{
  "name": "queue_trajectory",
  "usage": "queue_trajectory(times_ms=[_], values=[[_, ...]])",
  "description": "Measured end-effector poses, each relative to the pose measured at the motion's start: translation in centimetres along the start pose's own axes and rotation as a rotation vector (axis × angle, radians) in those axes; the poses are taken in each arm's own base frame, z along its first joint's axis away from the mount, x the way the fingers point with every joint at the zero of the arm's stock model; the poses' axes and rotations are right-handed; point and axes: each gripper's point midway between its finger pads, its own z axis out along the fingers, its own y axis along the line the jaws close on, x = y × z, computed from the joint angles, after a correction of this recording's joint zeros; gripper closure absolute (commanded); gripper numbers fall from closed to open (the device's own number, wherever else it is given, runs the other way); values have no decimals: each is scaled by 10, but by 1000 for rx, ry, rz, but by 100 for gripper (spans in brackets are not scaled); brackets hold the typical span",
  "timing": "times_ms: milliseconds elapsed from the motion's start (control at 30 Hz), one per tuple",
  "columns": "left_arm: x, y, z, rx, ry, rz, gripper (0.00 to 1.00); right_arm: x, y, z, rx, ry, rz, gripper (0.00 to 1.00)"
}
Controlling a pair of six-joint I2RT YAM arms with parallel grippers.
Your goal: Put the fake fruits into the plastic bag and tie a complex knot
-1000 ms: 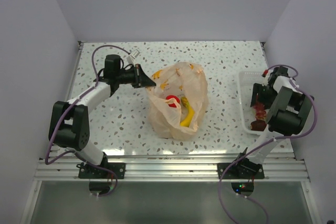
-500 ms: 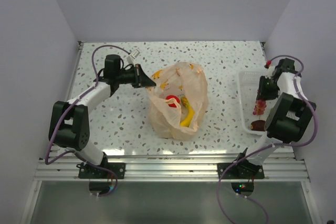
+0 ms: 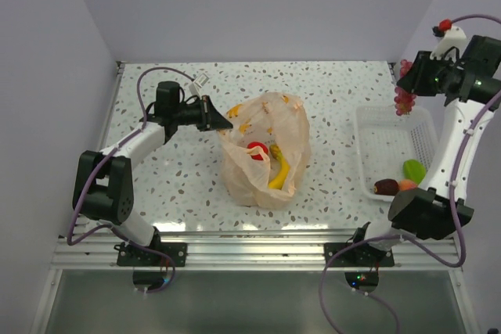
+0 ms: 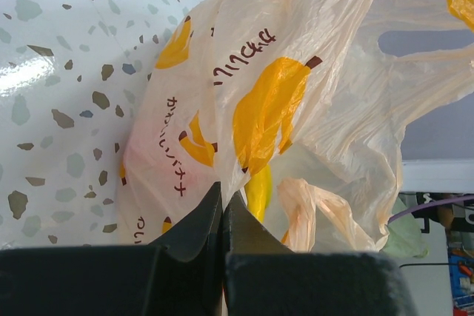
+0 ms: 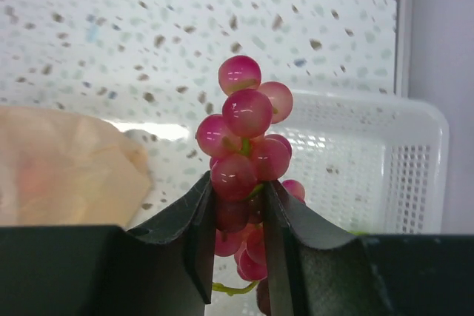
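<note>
Grape bunch (image 3: 405,99) lifted above the basket (image 3: 423,126), plastic bag (image 3: 266,154) pinched at centre frame.
My right fingers (image 5: 185,220) clamp the red grape bunch high in the upper right of the frame, close to the right wall; a second ago they were down in the basket. My left fingers (image 4: 194,229) stay pinched shut on the plastic bag's upper-left rim, with bare bench (image 3: 176,185) on every side of the bag.

- The bag (image 3: 266,154) sits mid-desk (image 3: 180,185), with a banana (image 3: 279,174) and a round fruit (image 3: 257,149) inside.
- The basket (image 3: 423,127) lies at the right edge, with three fruits (image 3: 399,184) at its near end.
- The grapes (image 3: 405,99) hang in the right hand (image 3: 407,85) over the basket's far end.
</note>
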Motion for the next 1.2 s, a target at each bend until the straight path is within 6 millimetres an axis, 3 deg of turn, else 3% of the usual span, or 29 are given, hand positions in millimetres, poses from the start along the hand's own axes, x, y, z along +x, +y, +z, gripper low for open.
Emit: queue_trajectory(times_ms=[133,200,300,433,533,633,700,867,933,1000,1033,1100,1200], values=[[0,0,0,1,1,0,100,-48,53,-41,-177,-159,-46,87],[0,0,0,1,1,0,100,-59,88,-60,-282,-215,-72,87],[0,0,0,2,1,0,100,-62,157,-84,-480,-267,-121,86],[0,0,0,2,1,0,100,-46,246,-113,-758,-271,-186,86],[0,0,0,2,1,0,100,-29,301,-126,-933,-233,-238,87],[0,0,0,2,1,1,100,-3,342,-123,-1042,-163,-277,88],[0,-1,0,2,0,1,100,23,363,-109,-1074,-88,-303,89],[-1,-3,-1,4,-4,8,100,90,382,-48,-995,75,-405,85],[-2,-5,-2,6,-7,14,100,112,378,-22,-915,125,-445,82],[-2,-7,-4,6,-8,20,100,121,368,-2,-826,136,-483,76],[-2,-8,-4,7,-9,23,100,120,362,3,-790,128,-498,50],[-2,-8,-4,8,-10,26,100,115,353,11,-728,106,-533,25],[-2,-8,-4,7,-10,25,100,109,346,13,-684,85,-572,13]])
